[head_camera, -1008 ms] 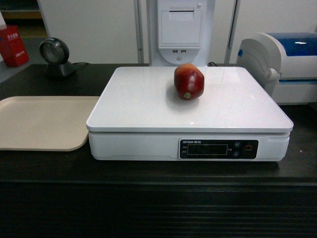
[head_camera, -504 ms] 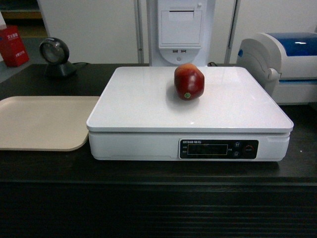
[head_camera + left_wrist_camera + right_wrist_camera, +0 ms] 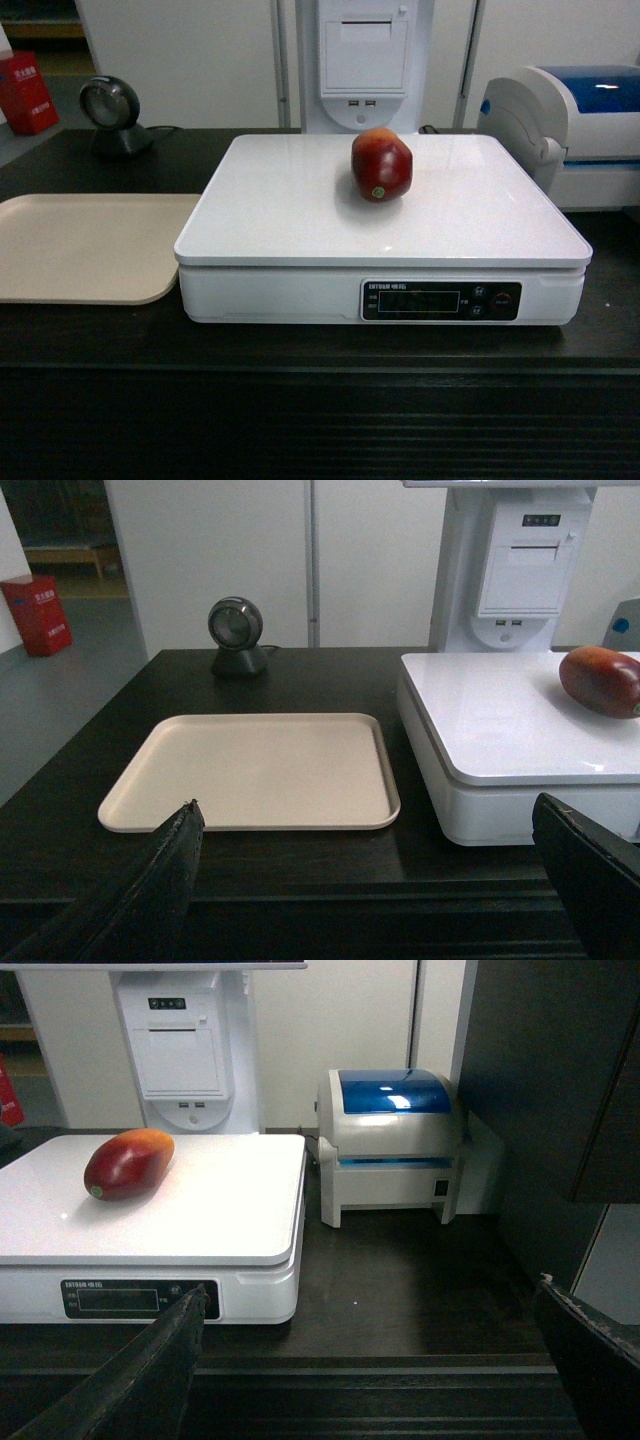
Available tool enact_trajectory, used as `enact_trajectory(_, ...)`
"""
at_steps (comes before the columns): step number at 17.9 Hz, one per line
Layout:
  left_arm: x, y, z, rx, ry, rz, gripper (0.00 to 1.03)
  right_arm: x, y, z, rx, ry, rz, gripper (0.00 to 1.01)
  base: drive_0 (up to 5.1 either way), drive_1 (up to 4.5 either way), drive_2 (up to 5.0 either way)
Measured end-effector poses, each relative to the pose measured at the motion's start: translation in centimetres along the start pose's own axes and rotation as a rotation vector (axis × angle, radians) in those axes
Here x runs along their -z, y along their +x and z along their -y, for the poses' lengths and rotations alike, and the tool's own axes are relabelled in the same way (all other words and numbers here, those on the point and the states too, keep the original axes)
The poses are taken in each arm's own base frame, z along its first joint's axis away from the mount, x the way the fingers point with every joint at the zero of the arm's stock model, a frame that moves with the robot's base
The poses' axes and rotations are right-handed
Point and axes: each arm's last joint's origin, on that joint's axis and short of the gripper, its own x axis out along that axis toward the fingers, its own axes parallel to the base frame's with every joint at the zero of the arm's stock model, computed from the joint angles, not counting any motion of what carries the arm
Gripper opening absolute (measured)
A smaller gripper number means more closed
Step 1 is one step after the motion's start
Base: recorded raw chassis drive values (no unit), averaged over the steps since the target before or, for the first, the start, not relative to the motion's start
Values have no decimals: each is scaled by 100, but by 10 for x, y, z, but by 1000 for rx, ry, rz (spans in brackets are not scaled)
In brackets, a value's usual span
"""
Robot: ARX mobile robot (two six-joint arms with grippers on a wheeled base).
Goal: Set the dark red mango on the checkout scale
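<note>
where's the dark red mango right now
In the head view the dark red mango rests on the scale platter, toward its rear, right of the beige tray.

Black pincer fingers [image 3: 150,890] — matte, tapered, scuffed

The mango [image 3: 381,165] lies on the scale [image 3: 300,215] (toward its back), which stands on the tabletop [image 3: 100,335] between tray [image 3: 80,245] and printer [image 3: 575,130].

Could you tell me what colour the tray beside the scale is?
Plain beige; the tray shows best in the left wrist view.
</note>
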Motion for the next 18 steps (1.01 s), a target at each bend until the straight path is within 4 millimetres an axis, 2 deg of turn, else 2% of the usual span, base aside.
enact_trajectory(18, 0, 0, 0, 0, 2, 0, 98, 0, 0, 0, 0, -1, 0, 98, 0, 0, 0)
